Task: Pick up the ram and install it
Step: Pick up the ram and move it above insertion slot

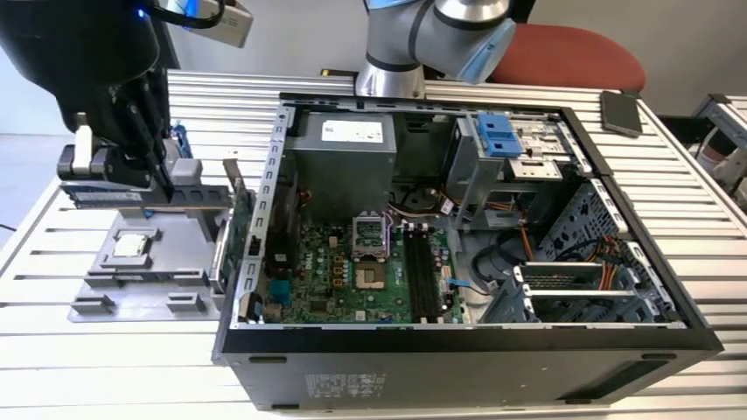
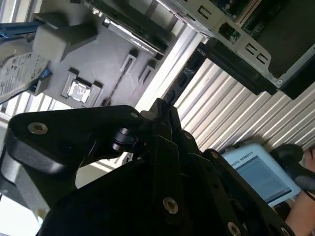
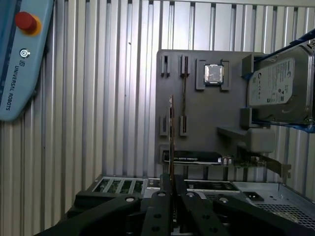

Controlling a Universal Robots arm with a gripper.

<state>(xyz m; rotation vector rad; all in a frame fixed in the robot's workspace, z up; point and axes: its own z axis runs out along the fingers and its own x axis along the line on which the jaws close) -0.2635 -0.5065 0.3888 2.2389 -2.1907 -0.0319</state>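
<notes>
In the first wrist view the ram (image 3: 171, 137) is edge-on, a thin dark stick standing out from between my fingertips. My gripper (image 3: 171, 189) is shut on its middle and holds it well above the grey holder tray (image 3: 206, 113), clear of the tray's narrow slots. The exterior view puts the gripper (image 1: 156, 185) over that tray (image 1: 152, 262), at the view's left, outside the open computer case (image 1: 467, 350). The motherboard's black memory slots (image 1: 422, 271) lie inside the case. In the second wrist view the closed fingertips (image 2: 161, 105) hang over the tray (image 2: 108, 54).
The tray also holds a processor chip (image 3: 214, 73), a silver hard drive in a blue frame (image 3: 278, 88) and a green expansion card (image 3: 226, 160). A blue teach pendant (image 3: 19, 54) lies on the slatted table, with a hand (image 2: 305, 206) near it. A phone (image 1: 621, 112) sits beyond the case.
</notes>
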